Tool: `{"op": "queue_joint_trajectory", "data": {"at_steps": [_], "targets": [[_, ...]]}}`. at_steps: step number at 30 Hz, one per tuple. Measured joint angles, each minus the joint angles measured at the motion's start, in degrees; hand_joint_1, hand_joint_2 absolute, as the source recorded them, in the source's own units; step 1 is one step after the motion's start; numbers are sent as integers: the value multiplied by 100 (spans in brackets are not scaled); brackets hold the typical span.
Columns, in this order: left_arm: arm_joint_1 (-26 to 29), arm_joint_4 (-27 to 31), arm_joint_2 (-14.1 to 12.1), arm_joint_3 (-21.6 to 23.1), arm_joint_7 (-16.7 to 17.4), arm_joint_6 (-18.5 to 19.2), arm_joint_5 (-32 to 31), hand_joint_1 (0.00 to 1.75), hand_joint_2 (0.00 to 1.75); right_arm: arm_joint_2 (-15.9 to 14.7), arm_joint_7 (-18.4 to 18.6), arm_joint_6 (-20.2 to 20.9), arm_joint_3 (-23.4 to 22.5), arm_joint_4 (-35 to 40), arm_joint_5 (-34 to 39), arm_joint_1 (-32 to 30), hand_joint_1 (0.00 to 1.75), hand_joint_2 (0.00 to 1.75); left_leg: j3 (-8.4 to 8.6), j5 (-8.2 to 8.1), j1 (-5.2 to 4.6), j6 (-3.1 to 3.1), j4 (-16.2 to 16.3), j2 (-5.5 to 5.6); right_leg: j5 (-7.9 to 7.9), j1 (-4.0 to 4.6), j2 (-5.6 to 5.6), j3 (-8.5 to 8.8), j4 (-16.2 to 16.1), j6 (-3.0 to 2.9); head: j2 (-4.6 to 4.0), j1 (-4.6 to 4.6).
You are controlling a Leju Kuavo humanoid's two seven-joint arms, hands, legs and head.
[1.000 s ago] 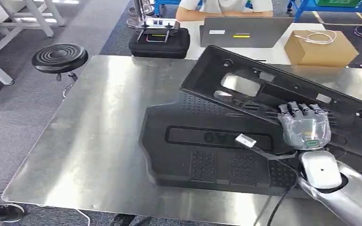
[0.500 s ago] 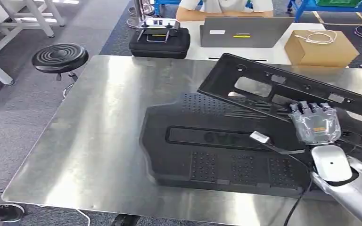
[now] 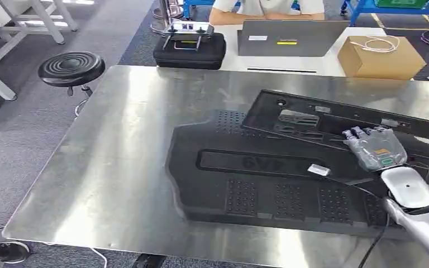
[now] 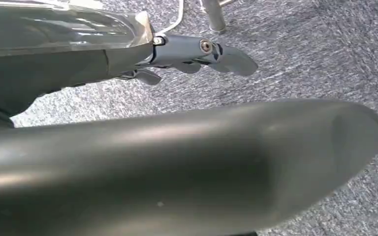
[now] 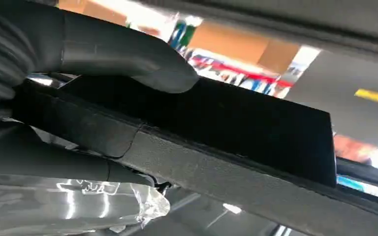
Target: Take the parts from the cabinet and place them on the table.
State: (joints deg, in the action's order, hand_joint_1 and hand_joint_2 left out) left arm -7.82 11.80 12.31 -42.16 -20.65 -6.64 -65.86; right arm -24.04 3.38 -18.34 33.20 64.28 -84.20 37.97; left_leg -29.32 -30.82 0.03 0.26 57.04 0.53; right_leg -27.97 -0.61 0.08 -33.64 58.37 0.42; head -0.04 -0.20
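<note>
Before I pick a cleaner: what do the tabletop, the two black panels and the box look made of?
Tabletop: brushed metal, likely steel; it shines and mirrors.
Flat panel: matte black moulded plastic, by its dotted grids and recess.
Held panel, in the right hand: apparently the same plastic, with cut-outs.
Box: plain brown cardboard.

We can read no text for certain. The flat black panel (image 3: 268, 178) on the desk (image 3: 117, 162) bears raised characters in its recessed bar, too faint to make out. The laptop (image 3: 290, 38) carries a white and a yellow sticker, both illegible
</note>
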Motion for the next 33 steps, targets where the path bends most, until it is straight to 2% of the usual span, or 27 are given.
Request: {"op": "queue_joint_trajectory", "data": {"at_steps": [3,10,11,12,17,18,32,33], "targets": [[0,0,0,0,-9,0,0,0,0,-2,-246,129,-182,-51,252,-4,175,175,0,0,0,0,0,0,0,0,1,0,0,0,0,0],[2,0,0,4,-15,-2,0,0,0,-13,-359,212,-374,-75,482,-44,175,175,2,0,0,0,0,0,0,0,1,0,-1,0,0,0],[3,0,0,4,-26,-2,0,0,0,-22,-381,215,-394,-68,540,-61,134,175,2,0,0,0,0,0,0,0,1,0,-1,0,0,0],[3,0,0,4,-31,-2,0,0,0,-28,-419,221,-407,-59,604,-79,16,175,3,0,0,0,0,0,0,0,1,0,-1,0,0,2],[7,0,0,4,-48,-2,0,0,0,-105,-545,256,-472,109,774,-183,16,175,3,0,0,0,0,0,0,0,2,0,0,0,0,0],[7,0,0,4,-50,-2,0,0,0,-114,-547,256,-486,135,783,-190,0,175,3,0,0,0,0,0,0,0,2,0,-1,0,0,0],[23,0,0,4,-61,-13,0,0,0,-444,-722,573,-490,516,1024,-223,0,175,5,0,-1,0,1,0,0,0,2,2,-1,0,0,0],[23,0,0,4,-61,-13,0,0,0,-463,-729,580,-488,529,1024,-223,0,0,5,0,-1,0,1,0,0,0,2,2,-1,0,0,0]]}}
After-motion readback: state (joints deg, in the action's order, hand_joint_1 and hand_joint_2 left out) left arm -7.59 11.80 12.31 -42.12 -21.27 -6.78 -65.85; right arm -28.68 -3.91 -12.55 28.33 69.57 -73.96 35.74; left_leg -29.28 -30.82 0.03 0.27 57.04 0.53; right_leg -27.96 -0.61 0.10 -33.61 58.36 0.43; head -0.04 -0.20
